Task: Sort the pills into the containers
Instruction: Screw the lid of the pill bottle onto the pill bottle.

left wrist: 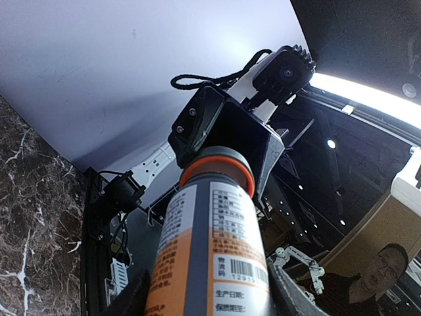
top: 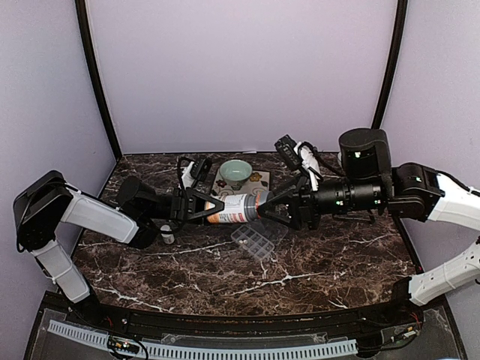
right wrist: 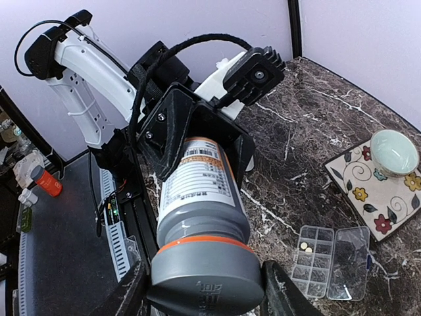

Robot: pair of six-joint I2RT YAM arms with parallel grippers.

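Left fingers: my left gripper (top: 216,208) clamps the bottle (top: 236,208) body, held level above the worktop (top: 322,262).
Right fingers: my right gripper (top: 264,211) grips its grey cap (right wrist: 204,283).
Pill box (top: 253,244): lid open, middle of worktop, under the bottle.
Progress: two pills (right wrist: 306,246) in one compartment (right wrist: 314,243); cap on; mostly undone, I judge.
Views: right wrist and top external views show those pills.

the bottle (left wrist: 210,263) runs off the edge at 6 o'clock in both wrist views, pills (right wrist: 304,244) are mere specks from the top
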